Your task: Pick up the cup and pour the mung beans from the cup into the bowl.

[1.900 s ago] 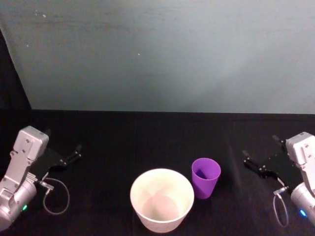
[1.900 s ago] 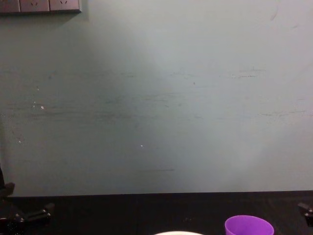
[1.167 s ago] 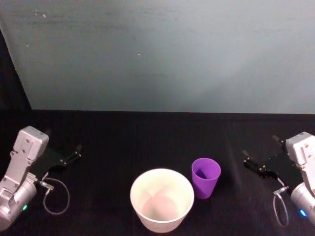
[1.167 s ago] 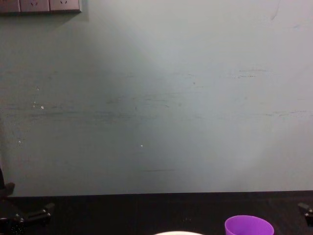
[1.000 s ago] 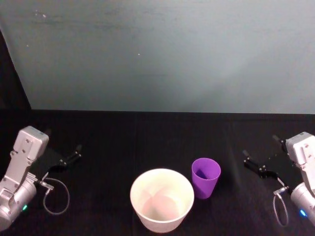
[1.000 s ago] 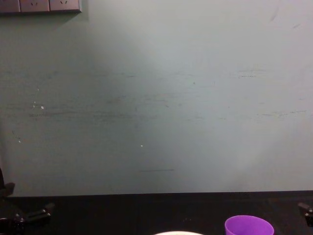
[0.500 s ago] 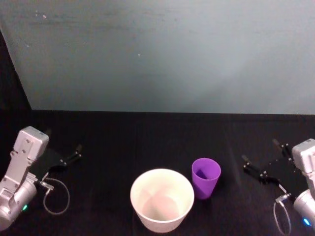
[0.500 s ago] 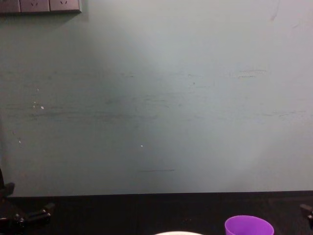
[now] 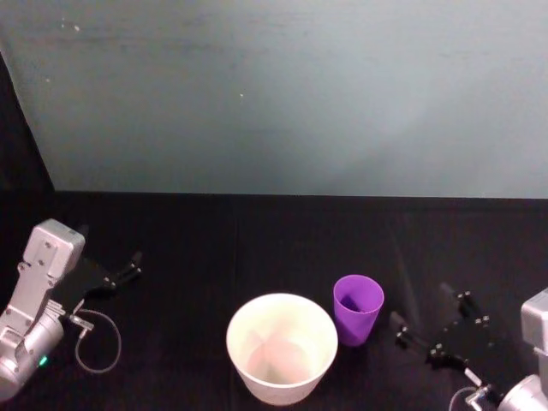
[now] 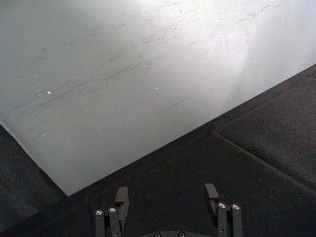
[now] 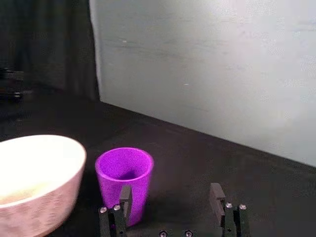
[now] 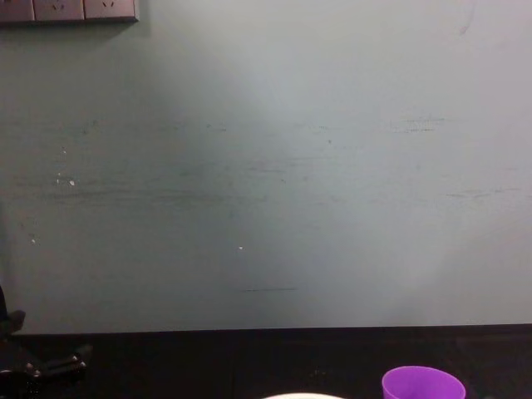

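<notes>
Presently, on a black cloth-covered table (image 9: pixel 257 231): one cup (image 9: pixel 358 308), smooth bright purple plastic, tapered to its base, thin rolled rim, upright right of centre near the front edge; its inside lies in shadow and the contents cannot be made out. One bowl (image 9: pixel 282 387), pale cream, round, smooth, wider than the cup, just to the cup's left and a little nearer, with a narrow gap between them. Right gripper (image 9: pixel 428 312), dark metal fingers spread wide and holding nothing, low near the cup's right side, apart from it, bare cloth between. Left gripper (image 9: pixel 107 253), likewise spread wide and holding nothing, parked at the far left, a thin cable loop (image 9: pixel 98 342) beside it. Backdrop: matt grey-green wall (image 9: pixel 300 103), lightly scuffed, bare cloth running from cup to wall.
</notes>
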You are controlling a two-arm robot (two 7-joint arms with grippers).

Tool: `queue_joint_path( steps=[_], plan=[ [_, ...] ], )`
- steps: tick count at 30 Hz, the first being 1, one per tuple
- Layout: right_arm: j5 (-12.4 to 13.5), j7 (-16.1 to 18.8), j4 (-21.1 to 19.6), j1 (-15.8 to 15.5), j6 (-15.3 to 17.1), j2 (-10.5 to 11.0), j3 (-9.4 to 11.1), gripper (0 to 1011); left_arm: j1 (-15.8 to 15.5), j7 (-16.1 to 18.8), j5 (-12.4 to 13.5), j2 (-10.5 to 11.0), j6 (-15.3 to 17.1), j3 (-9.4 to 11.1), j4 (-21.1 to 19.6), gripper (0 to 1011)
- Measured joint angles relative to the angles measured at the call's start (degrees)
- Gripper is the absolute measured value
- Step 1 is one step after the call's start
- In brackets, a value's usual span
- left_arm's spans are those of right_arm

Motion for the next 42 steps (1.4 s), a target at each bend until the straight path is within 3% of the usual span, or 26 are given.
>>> queue_joint_path(
  steps=[11, 27, 42],
  plan=[
    [0.84, 5.82, 5.12, 2.53, -1.16, -4.34, -1.94, 1002, 0.00, 0.00, 0.00, 0.00, 0.00, 0.00, 0.00, 1003],
    [0.94, 12.23, 13.53, 8.84, -1.60, -9.28, -2.35, 1002, 0.00, 0.00, 0.00, 0.00, 0.00, 0.00, 0.00, 1004],
    [-0.52, 14.25, 16.56, 11.33, -0.74, -11.92, -1.79, 1002, 0.00, 0.00, 0.00, 0.00, 0.00, 0.00, 0.00, 1003]
  ],
)
